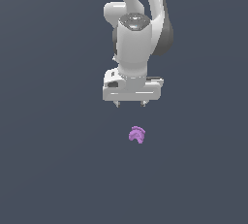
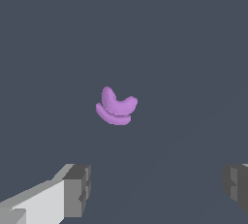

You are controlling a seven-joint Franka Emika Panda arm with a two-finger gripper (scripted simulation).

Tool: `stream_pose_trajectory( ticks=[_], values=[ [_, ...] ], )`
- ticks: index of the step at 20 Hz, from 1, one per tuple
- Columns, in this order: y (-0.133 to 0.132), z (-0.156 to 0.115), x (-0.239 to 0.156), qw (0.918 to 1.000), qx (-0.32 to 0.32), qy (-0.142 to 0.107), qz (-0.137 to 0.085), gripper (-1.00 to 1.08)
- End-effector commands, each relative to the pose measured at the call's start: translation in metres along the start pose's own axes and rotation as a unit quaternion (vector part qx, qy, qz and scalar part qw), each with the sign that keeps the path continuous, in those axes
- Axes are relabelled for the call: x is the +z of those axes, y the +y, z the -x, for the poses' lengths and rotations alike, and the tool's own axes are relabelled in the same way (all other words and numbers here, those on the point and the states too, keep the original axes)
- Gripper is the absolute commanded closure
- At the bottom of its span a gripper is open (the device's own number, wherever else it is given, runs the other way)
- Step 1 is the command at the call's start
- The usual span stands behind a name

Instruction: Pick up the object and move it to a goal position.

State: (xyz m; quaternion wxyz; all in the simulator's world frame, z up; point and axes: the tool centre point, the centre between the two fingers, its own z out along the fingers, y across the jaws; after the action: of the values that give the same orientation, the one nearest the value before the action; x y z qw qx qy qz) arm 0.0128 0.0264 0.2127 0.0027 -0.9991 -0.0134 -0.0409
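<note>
The object [image 1: 137, 135] is a tiny light-purple curved lump with ridged arcs, lying on the dark grey-blue floor. My white gripper [image 1: 130, 104] hangs above it, pointing down, a little toward the exterior view's left of the lump, with clear space between them. Its jaws stand wide apart and hold nothing. In the wrist view the lump [image 2: 116, 107] lies ahead of the gripper [image 2: 157, 189], and the two grey fingertips [image 2: 77, 189] show at the frame's edges, far apart.
Only the flat dark grey-blue floor [image 1: 48, 169] and my own white arm [image 1: 138, 29] show. No goal marker is in view.
</note>
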Motion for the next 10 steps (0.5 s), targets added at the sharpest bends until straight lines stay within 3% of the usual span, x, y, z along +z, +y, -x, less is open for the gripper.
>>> stream_pose_trajectory(
  ticks=[1,10],
  values=[
    [0.0,0.0,0.0,1.0,0.0,0.0,0.0,-0.92],
    [0.0007,-0.0031,-0.0011,0.9999,-0.015,-0.002,0.001,-0.92]
  ],
)
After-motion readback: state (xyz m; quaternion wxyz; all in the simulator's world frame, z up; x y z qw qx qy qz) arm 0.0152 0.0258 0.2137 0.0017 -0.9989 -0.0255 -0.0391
